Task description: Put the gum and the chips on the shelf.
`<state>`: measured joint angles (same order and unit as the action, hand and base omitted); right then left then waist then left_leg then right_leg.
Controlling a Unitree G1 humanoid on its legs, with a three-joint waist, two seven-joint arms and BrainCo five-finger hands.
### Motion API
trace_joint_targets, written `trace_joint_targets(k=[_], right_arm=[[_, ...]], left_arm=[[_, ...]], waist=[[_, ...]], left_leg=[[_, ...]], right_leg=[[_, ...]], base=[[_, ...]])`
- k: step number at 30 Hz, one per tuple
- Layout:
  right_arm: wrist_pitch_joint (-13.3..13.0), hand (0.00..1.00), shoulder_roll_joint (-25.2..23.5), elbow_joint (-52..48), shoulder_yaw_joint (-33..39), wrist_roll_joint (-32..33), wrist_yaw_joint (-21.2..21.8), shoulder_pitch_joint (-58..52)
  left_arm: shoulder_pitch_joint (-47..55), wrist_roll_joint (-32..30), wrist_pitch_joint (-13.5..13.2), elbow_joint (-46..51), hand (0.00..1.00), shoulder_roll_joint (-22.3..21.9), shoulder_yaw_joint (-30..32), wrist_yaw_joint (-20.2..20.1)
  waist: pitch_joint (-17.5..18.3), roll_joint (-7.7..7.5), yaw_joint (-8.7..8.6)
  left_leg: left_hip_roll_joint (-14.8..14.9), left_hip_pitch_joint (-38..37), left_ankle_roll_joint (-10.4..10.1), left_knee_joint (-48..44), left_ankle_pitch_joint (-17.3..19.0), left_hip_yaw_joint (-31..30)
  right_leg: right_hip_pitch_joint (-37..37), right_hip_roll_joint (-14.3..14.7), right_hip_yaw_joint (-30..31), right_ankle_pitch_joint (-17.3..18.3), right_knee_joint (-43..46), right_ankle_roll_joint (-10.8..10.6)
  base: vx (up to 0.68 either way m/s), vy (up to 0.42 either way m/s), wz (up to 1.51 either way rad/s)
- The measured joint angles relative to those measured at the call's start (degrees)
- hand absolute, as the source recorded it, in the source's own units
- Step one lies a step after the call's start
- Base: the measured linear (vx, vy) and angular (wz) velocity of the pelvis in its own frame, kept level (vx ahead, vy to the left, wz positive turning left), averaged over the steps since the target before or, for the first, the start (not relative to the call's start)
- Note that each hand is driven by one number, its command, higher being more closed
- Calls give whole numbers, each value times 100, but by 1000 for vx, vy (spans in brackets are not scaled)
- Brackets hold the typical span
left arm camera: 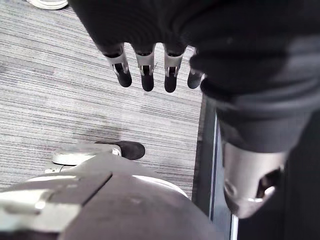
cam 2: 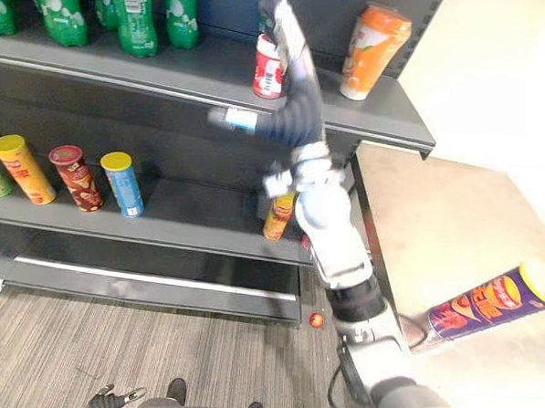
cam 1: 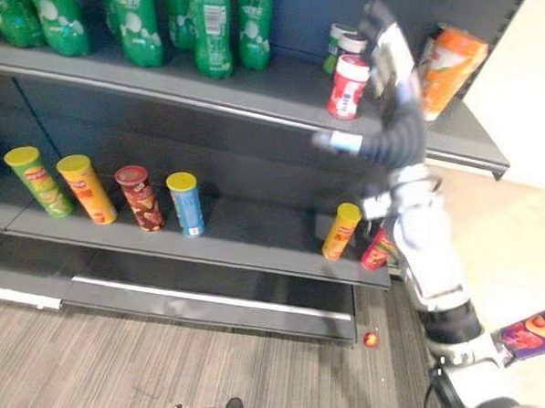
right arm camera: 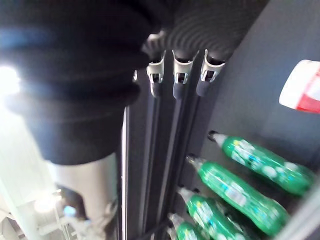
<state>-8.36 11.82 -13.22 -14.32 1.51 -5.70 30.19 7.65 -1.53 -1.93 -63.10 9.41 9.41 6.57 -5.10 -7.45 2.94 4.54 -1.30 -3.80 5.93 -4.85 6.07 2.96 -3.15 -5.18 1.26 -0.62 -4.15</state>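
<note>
1. Dark grey shelf unit (cam 1: 252, 244). Its top shelf (cam 1: 287, 93) carries a row of green bottles (cam 1: 213, 27), and the lower shelf (cam 1: 253, 223) has a line of standing chip cans (cam 1: 138, 197).
2. A purple chip can (cam 2: 486, 307) lies on its side on the pale table top, well apart from the shelf on the robot's right. My guess is that's the chips left to do. It looks like a light, stiff tube with a smooth skin, and it will roll if nudged. I'd wrap the fingers round the middle of the barrel, not the capped ends.
3. An orange tub (cam 1: 450, 69) stands at the right end of the top shelf. It's stiff with breakable contents, so no squeezing if it needs moving.
4. The red-and-white gum canister (cam 1: 348, 86) stands upright on the top shelf, so it looks placed. It's small, light and hard, probably slick and easy to tip. Hold it round the body.
5. The right hand (cam 1: 390, 55) is up at the top shelf, just beside the gum. Its fingers (right arm camera: 182, 75) are straight and hold nothing.
6. The left hand (left arm camera: 146, 70) hangs over the carpet, fingers relaxed and empty.
</note>
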Motion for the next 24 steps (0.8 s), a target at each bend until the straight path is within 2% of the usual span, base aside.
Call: trace_joint_targets(k=[5, 9, 12, 15, 17, 19, 21, 22, 24], right_arm=[[-77, 0, 259, -509, 11, 668, 563, -1736], [-179, 0, 407, -767, -67, 874, 972, -2909], [-188, 0, 373, -742, -444, 1219, 1359, -3750], [-153, 0, 187, 43, -844, 1458, 1691, -4359], [85, 0, 7, 1024, -1010, 1474, 1854, -4554], [161, 0, -94, 1741, -1013, 1392, 1936, -4611], [304, 0, -322, 2772, -808, 1026, 1919, -4608], [316, 0, -375, 3077, -728, 907, 1871, -4598], [346, 0, -446, 4300, -436, 406, 1785, -4405]], left_arm=[[155, -170, -6, -101, 0, 8, -9, -25], [179, -195, -47, -207, 0, 6, -8, -51], [176, -200, -61, -299, 0, -4, -6, -74], [168, -202, -61, -309, 0, -11, -1, -85], [166, -202, -60, -311, 0, -32, 2, -91], [162, -210, -60, -311, 0, -54, 3, -122], [163, -294, -57, -311, 0, -84, 5, -129], [163, -343, -57, -310, 0, -97, 5, -127], [163, -381, -55, -310, 0, -142, 5, -128]], waist=[[146, 26, -177], [172, 80, -266], [211, 156, -304], [220, 172, -309], [219, 206, -309], [216, 249, -311], [239, 313, -328], [241, 337, -329], [235, 428, -343]], left_leg=[[19, -32, -10, 1, 33, 146], [30, -84, -20, 1, 56, 211], [30, -99, -17, 1, 81, 273], [20, -103, 24, 1, 110, 273], [4, -103, 31, 1, 115, 281], [-10, -103, 38, 1, 120, 286], [-23, -103, 43, 1, 129, 285], [-27, -104, 47, 1, 132, 285], [-46, -109, 53, 1, 140, 286]], right_leg=[[-80, 12, 133, -5, 45, 6], [-93, 20, 203, 39, 64, 11], [-112, 23, 253, 52, 71, 21], [-108, 16, 254, 53, 72, 21], [-112, -3, 259, 53, 75, 21], [-113, -19, 259, 53, 76, 20], [-113, -34, 259, 54, 77, 19], [-112, -38, 259, 54, 77, 19], [-104, -56, 258, 55, 76, 18]], base=[[3, -3, -16], [-1, 0, -10], [11, -1, -11], [0, 0, 0], [0, 0, 0], [0, 0, 0], [0, 0, 0], [0, 0, 0], [15, 9, 0]])
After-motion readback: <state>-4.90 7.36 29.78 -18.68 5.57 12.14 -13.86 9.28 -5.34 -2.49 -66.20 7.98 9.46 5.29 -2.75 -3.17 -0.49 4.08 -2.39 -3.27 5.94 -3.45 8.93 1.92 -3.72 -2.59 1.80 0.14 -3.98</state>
